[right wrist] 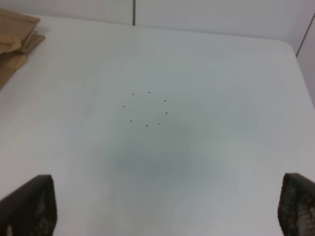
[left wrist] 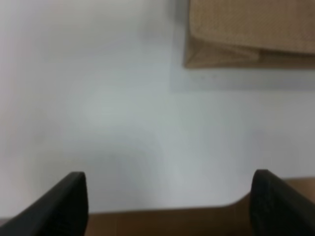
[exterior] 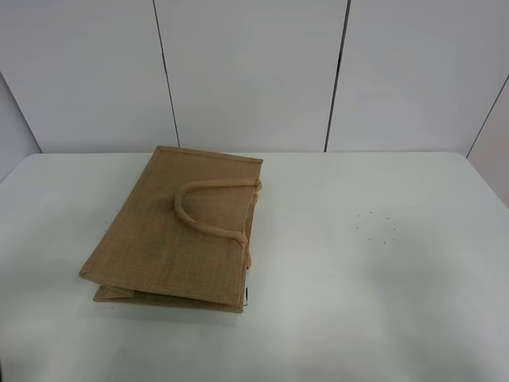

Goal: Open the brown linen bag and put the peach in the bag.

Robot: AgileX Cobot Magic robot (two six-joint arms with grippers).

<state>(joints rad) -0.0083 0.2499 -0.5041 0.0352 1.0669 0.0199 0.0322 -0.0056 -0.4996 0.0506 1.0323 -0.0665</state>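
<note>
The brown linen bag (exterior: 179, 231) lies flat and folded on the white table (exterior: 382, 302), left of centre, with a beige loop handle (exterior: 208, 208) resting on top. A corner of it shows in the left wrist view (left wrist: 251, 34) and an edge in the right wrist view (right wrist: 15, 37). The peach is not in view in any frame. My left gripper (left wrist: 170, 204) is open and empty, above the table's near edge, short of the bag. My right gripper (right wrist: 167, 206) is open and empty over bare table right of the bag. Only a dark sliver of my left arm shows at the bottom left corner of the exterior high view.
A ring of small dark dots (exterior: 375, 225) marks the table on the right, also seen in the right wrist view (right wrist: 146, 109). White wall panels (exterior: 254, 72) stand behind the table. The table's front edge (left wrist: 162, 211) lies just under my left gripper.
</note>
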